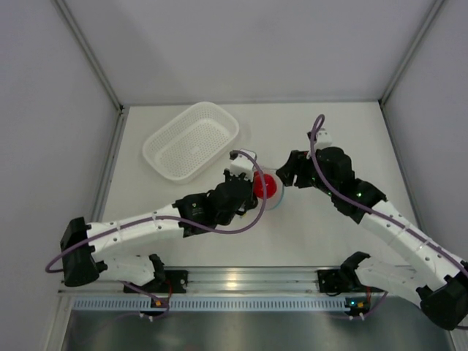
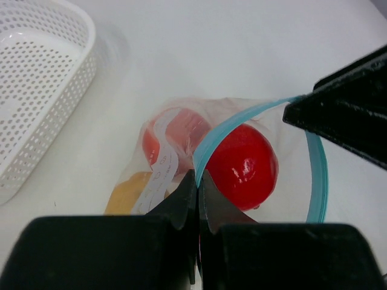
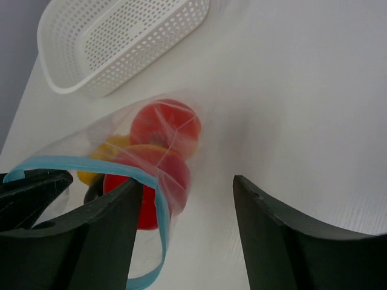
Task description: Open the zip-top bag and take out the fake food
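The clear zip-top bag (image 2: 181, 115) hangs above the white table with its light blue zip strip (image 2: 317, 175) pulled into an open loop. My left gripper (image 2: 198, 175) is shut on the near side of the strip; it also shows in the top view (image 1: 252, 189). Inside the bag are a shiny red ball (image 2: 245, 166), an orange-red piece (image 2: 184, 128) and a yellow-orange piece (image 2: 124, 194). My right gripper (image 3: 187, 181) is open. Its left finger (image 3: 103, 229) sits at the bag mouth, against the strip (image 3: 158, 208). I cannot make out the dark piece.
The white perforated basket (image 1: 190, 139) stands at the back left, close to the bag; it also shows in the left wrist view (image 2: 36, 90) and the right wrist view (image 3: 121, 42). Bare table lies to the right of the bag (image 3: 302, 109).
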